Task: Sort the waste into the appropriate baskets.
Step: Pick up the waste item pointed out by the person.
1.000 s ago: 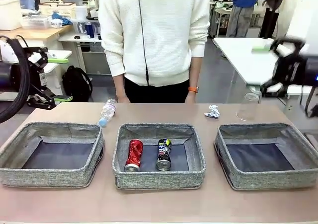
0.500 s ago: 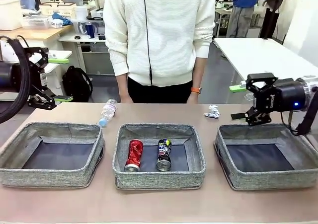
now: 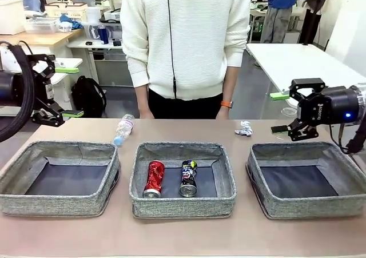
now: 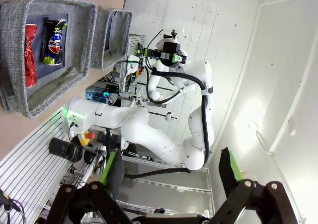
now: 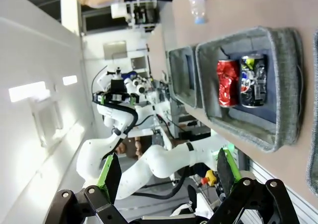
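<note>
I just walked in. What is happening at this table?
A robot is sorting waste on a table. The red can and the dark can lie in the middle basket. A plastic bottle and a paper wad lie behind that basket. The right gripper hovers open near the wad; the left gripper hangs open at the far left. Neither holds anything.

The middle grey woven basket (image 3: 183, 206) of 3 holds a red drink can (image 3: 154, 178) left of a dark multicoloured drink can (image 3: 188, 178); a clear plastic bottle (image 3: 123, 129) lies behind its left corner.
</note>
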Action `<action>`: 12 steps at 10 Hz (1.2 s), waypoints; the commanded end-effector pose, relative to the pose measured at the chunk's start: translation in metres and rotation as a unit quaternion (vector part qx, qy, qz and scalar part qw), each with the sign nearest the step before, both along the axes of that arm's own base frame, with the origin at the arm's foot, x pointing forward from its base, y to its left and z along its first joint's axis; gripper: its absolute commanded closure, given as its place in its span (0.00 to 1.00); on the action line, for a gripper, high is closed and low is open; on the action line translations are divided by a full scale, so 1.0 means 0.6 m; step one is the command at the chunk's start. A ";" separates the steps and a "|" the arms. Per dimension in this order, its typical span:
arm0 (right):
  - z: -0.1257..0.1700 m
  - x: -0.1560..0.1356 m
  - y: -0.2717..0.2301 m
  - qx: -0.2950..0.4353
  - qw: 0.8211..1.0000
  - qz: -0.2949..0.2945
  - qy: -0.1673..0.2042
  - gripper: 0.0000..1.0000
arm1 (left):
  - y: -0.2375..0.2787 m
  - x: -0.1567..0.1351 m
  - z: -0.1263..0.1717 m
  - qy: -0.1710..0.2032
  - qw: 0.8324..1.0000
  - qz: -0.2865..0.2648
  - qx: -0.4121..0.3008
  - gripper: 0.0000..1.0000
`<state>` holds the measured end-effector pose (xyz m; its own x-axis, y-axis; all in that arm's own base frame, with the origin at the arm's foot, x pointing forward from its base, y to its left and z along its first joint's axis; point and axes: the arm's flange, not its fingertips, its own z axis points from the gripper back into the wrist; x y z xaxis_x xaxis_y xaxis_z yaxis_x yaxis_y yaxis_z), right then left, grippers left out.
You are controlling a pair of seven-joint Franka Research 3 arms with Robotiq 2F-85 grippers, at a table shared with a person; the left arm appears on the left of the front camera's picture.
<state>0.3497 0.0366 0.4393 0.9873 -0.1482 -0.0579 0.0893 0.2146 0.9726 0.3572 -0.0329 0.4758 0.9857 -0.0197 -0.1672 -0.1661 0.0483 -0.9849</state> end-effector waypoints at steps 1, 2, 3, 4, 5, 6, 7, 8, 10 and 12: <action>0.008 -0.001 0.006 0.014 1.000 -0.005 0.005 0.00 | -0.003 -0.002 0.005 -0.001 1.000 0.001 -0.011 0.00; 0.008 -0.001 0.006 0.014 1.000 -0.005 0.005 0.00 | -0.003 -0.002 0.005 -0.001 1.000 0.001 -0.011 0.00; 0.008 -0.001 0.006 0.014 1.000 -0.005 0.005 0.00 | -0.003 -0.002 0.005 -0.001 1.000 0.001 -0.011 0.00; 0.008 -0.001 0.006 0.014 1.000 -0.005 0.005 0.00 | -0.003 -0.002 0.005 -0.001 1.000 0.001 -0.011 0.00; 0.008 -0.001 0.006 0.014 1.000 -0.005 0.005 0.00 | -0.003 -0.002 0.005 -0.001 1.000 0.001 -0.011 0.00; 0.008 -0.001 0.006 0.014 1.000 -0.005 0.005 0.00 | -0.003 -0.002 0.005 -0.001 1.000 0.001 -0.011 0.00; 0.008 -0.001 0.006 0.014 1.000 -0.005 0.005 0.00 | -0.003 -0.002 0.005 -0.001 1.000 0.001 -0.011 0.00; 0.008 -0.001 0.006 0.014 1.000 -0.005 0.005 0.00 | -0.003 -0.002 0.005 -0.001 1.000 0.001 -0.011 0.00; 0.008 -0.001 0.006 0.014 1.000 -0.005 0.005 0.00 | -0.003 -0.002 0.005 -0.001 1.000 0.001 -0.011 0.00; 0.008 -0.001 0.006 0.014 1.000 -0.005 0.005 0.00 | -0.003 -0.002 0.005 -0.001 1.000 0.001 -0.011 0.00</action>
